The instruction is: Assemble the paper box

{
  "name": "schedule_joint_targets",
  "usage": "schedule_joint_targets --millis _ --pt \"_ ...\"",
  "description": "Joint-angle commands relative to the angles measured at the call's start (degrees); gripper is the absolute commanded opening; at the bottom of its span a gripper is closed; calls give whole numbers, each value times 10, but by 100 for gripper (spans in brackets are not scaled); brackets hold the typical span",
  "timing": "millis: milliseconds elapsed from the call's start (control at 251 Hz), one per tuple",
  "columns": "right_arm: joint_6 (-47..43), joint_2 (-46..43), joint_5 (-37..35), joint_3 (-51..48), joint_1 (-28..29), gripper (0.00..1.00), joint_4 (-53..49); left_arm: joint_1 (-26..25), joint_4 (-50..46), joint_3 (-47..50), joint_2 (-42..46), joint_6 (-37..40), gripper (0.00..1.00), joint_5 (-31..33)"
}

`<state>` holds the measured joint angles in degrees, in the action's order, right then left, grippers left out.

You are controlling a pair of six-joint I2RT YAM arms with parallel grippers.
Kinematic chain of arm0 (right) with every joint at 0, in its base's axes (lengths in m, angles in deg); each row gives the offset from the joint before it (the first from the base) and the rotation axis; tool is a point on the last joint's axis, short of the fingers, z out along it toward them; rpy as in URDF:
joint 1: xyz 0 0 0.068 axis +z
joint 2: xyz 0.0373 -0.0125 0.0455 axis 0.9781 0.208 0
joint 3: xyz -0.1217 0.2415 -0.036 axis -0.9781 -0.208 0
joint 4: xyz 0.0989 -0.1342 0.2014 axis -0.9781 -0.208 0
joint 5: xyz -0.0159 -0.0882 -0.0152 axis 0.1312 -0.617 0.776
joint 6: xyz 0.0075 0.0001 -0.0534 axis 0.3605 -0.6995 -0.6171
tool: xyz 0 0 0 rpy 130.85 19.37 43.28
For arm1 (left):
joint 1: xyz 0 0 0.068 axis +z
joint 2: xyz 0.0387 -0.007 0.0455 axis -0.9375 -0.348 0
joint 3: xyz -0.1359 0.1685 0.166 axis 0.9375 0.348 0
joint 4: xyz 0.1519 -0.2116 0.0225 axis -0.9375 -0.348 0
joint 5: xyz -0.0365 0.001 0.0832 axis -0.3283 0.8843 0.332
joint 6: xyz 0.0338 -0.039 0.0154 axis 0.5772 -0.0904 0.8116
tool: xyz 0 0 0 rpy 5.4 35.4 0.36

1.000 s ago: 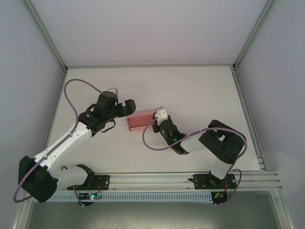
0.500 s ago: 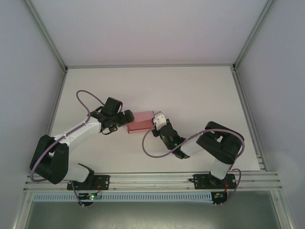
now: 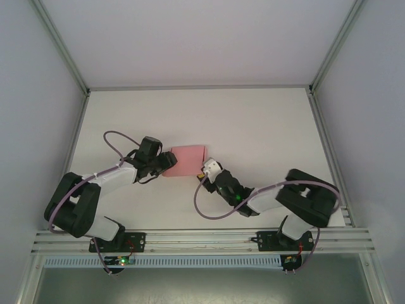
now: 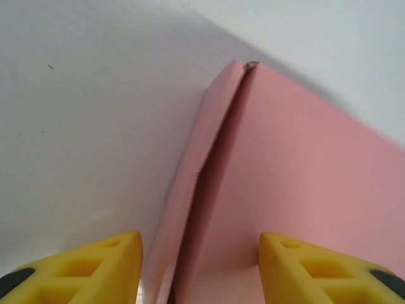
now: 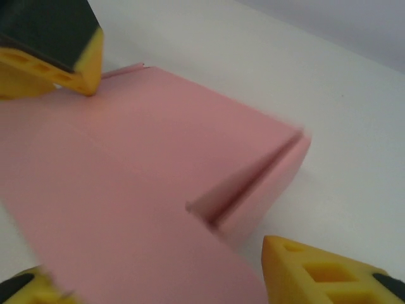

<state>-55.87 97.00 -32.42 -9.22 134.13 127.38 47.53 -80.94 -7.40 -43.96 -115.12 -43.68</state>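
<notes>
**Paper box lying broad face up between the two arms**

Left: the left fingers (image 4: 95, 266) stand apart at the left edge of the paper box (image 3: 188, 159), one to either side of a raised side panel. A dark open seam runs away from them, and they do not appear to pinch the card. Within the last second the left arm has dropped from a raised pose to lie low over the table (image 3: 266, 126) and has closed in on that edge.

Centre: the box rests on the table, between the two sets of fingers. It lies as before with the same wide face uppermost, but its front flap now hides the dark gap at the front.

Right: the right fingers (image 5: 329, 272), also apart, sit at the box's near right corner with pink card running between them. They have drawn back from the box's right end. A flap at that end stands slightly open.

By this evidence the body is formed, while the end flaps remain to be tucked.
</notes>
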Motion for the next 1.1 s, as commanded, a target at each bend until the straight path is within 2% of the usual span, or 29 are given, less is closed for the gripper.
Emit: schedule_joint_targets --millis 0,80,128,208,279,359,427,511,607,750,826,982,1093 --pt "-4 -66 42 -2 5 58 -120 1 -26 22 -22 1 51 22" --pt "-15 -113 55 -7 1 61 -199 1 -29 16 -27 9 51 20" --pt "-18 -148 60 -16 5 67 -241 1 -30 12 -30 12 51 19" --pt "3 -219 41 -36 5 85 -295 1 -33 7 -33 19 50 18" --pt "21 -295 27 -56 4 98 -312 1 -36 3 -36 26 50 17" --pt "50 -375 22 -76 -5 98 -314 1 -35 0 -37 30 50 12" --pt "125 -429 3 -68 -27 98 -325 0 -34 -3 -37 36 50 2" --pt "213 -452 62 -39 -82 98 -341 0 -34 -5 -32 42 51 -9" --pt "265 -415 129 1 -123 98 -345 -3 -43 -7 -21 54 53 -7" --pt "265 -279 145 98 -139 98 -399 -3 -74 -23 -5 74 59 13" --pt "268 -202 153 151 -154 98 -424 -3 -98 -38 7 85 69 28" --pt "268 -85 222 217 -187 98 -431 0 -125 -70 27 106 83 41" --pt "267 -31 243 243 -195 98 -421 10 -119 -82 17 115 85 46"
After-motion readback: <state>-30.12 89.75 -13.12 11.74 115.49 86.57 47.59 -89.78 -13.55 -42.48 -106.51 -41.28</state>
